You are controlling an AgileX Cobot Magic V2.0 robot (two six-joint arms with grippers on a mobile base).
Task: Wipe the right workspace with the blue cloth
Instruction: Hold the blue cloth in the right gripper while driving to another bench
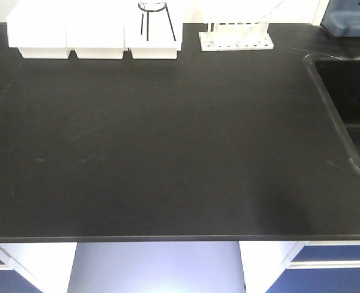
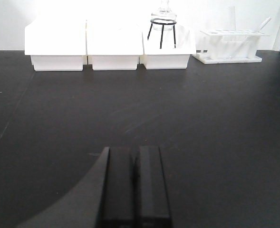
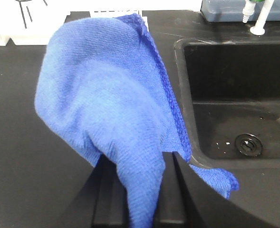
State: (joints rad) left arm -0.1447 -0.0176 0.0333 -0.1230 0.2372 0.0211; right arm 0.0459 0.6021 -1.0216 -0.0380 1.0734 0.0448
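The black tabletop spans the scene, with a sunken sink at its right side. Three white bins stand in a row along the far edge, and a white tube rack stands just right of them. The blue cloth is clamped in the right tool, draping forward beside the sink's left rim. The left tool is pressed together on nothing, over the tabletop.

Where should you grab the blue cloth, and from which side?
Grab the cloth at its bunched narrow end, from the near side, as the right gripper pinches it now. Being floppy, its wide part then spreads ahead for wiping.
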